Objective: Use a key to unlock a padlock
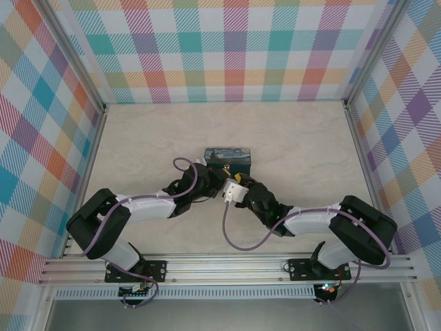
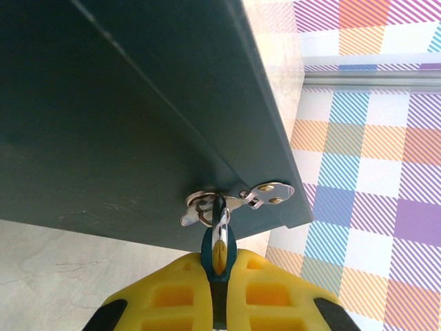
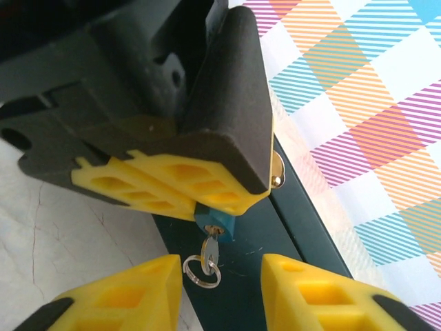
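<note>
The left gripper (image 2: 219, 265) clamps the padlock (image 2: 220, 243) at the 6 o'clock face of the box (image 1: 231, 157). The key (image 3: 209, 249) appears seated in it. The right gripper (image 3: 220, 279), half open, straddles the key. Remaining: grasp, turn, open.

The table (image 1: 151, 131) is overlooked from above its near edge; the box (image 2: 103, 103) is shared (at close range) by both wrist views.

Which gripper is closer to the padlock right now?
Left. The left gripper is shut on the padlock at the hasp of the blue box. The right gripper sits just short of it, jaws open either side of the key ring hanging from the padlock, not touching.
</note>
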Available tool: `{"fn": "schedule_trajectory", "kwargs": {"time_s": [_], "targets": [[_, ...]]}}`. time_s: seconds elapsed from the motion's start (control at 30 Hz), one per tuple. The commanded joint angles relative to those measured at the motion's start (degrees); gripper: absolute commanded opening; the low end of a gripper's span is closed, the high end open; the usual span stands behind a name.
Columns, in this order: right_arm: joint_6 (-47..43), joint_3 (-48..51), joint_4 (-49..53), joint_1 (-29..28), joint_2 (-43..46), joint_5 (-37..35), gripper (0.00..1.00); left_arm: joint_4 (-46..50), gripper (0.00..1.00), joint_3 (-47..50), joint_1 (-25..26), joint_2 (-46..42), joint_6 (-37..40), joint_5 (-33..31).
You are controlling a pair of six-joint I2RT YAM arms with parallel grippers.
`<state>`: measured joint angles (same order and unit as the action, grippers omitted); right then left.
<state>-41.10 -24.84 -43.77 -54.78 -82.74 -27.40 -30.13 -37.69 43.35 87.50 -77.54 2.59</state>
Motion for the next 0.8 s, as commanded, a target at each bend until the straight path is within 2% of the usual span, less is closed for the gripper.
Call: {"fn": "schedule_trajectory", "kwargs": {"time_s": [0.0,0.17,0.6,0.77], "targets": [[1.61,-1.47,-2.96,-0.24,-1.01,0.34,0.31,-3.52,0.0,0.57,-0.35,-2.15,-1.63,1.17],[3.09,-1.96,-2.57,-0.24,-2.06,0.34,0.23,-3.62,0.0,0.76,-0.29,-2.32,-1.83,1.01],[5.16,-3.62,-5.87,0.34,-4.86,0.12,0.2,-4.59,0.0,1.39,-0.29,-2.08,-2.57,1.04],[6.94,-3.92,-6.2,0.47,-5.06,0.32,0.12,-4.93,0.0,1.3,-0.29,-1.96,-2.62,1.53]]}}
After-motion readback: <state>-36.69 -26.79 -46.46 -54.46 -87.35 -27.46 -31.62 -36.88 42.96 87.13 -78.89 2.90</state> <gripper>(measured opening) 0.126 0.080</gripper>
